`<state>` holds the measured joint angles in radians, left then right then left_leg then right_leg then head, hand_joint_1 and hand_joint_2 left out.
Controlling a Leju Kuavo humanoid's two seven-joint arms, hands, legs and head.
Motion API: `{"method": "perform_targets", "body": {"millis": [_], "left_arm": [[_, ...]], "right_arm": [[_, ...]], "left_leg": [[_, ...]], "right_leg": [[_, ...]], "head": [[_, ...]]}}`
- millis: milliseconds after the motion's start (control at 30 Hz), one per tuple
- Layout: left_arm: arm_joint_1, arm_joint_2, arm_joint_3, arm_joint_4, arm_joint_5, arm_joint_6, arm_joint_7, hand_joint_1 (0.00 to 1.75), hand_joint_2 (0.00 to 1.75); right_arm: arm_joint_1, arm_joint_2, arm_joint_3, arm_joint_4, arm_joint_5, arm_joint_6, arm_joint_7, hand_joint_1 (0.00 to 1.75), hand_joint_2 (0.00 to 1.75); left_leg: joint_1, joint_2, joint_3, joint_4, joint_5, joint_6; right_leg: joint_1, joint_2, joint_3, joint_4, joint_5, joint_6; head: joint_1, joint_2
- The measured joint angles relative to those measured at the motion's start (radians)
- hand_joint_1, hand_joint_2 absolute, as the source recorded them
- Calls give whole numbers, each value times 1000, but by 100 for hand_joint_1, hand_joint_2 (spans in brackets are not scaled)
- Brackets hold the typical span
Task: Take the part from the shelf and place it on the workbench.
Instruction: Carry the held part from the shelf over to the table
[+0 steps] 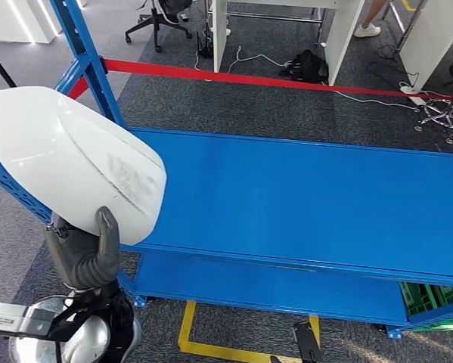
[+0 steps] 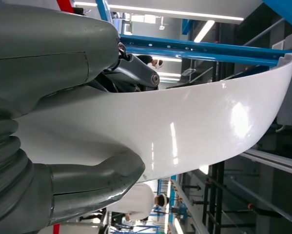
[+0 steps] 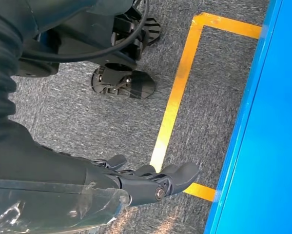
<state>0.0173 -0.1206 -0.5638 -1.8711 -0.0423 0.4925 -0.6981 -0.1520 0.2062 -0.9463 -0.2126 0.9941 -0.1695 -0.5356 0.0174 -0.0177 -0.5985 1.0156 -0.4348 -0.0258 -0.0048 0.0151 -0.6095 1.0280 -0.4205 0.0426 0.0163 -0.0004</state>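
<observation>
Head view looks down on blue shelf (image 1: 304, 204) (wrist views close).

white part (image 1: 69, 162): far end cut off by the head view's left edge | left hand (image 1: 84, 253): fingers hidden behind the part, thumb alone seen | right hand (image 3: 151, 183): palm side turned away in the wrist view | green crate (image 1: 432, 299): mostly hidden under the blue shelf (image 1: 304, 200), contents unreadable
</observation>
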Motion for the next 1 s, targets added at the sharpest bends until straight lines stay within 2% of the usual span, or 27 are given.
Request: {"method": "perform_targets", "body": {"millis": [67, 200, 433, 500, 767, 1000], "left_arm": [[2, 2, 0, -4, 0, 0, 0, 175, 175], [3, 5, 1, -11, 4, -14, 0, 175, 175], [3, 5, 2, -14, 6, -26, 0, 175, 175], [3, 5, 4, -16, 6, -29, 0, 175, 175], [3, 5, 8, -16, 12, -43, 0, 175, 175], [0, 4, 9, -16, 30, -48, 0, 175, 175]], "right_arm": [[-1, 1, -1, 0, -9, 29, -35, 0, 175], [0, 2, -2, 0, -14, 150, -77, 0, 175], [9, 2, -3, 0, -12, 217, -98, 0, 175], [16, 1, -1, 0, 2, 209, -85, 0, 175], [29, 0, 33, 0, 102, 18, 123, 0, 175], [35, -4, 68, 0, 161, -49, 370, 0, 175]], "left_leg": [[0, 0, 0, 0, 0, 0], [0, 0, 0, 0, 0, 0], [0, 0, 0, 0, 0, 0], [0, 0, 0, 0, 0, 0], [0, 0, 0, 0, 0, 0], [0, 0, 0, 0, 0, 0]], "right_leg": [[0, 0, 0, 0, 0, 0], [0, 0, 0, 0, 0, 0], [0, 0, 0, 0, 0, 0], [0, 0, 0, 0, 0, 0], [0, 0, 0, 0, 0, 0], [0, 0, -1, 0, 0, 0]], "head": [[0, 0], [0, 0], [0, 0], [0, 0], [0, 0], [0, 0]]}}
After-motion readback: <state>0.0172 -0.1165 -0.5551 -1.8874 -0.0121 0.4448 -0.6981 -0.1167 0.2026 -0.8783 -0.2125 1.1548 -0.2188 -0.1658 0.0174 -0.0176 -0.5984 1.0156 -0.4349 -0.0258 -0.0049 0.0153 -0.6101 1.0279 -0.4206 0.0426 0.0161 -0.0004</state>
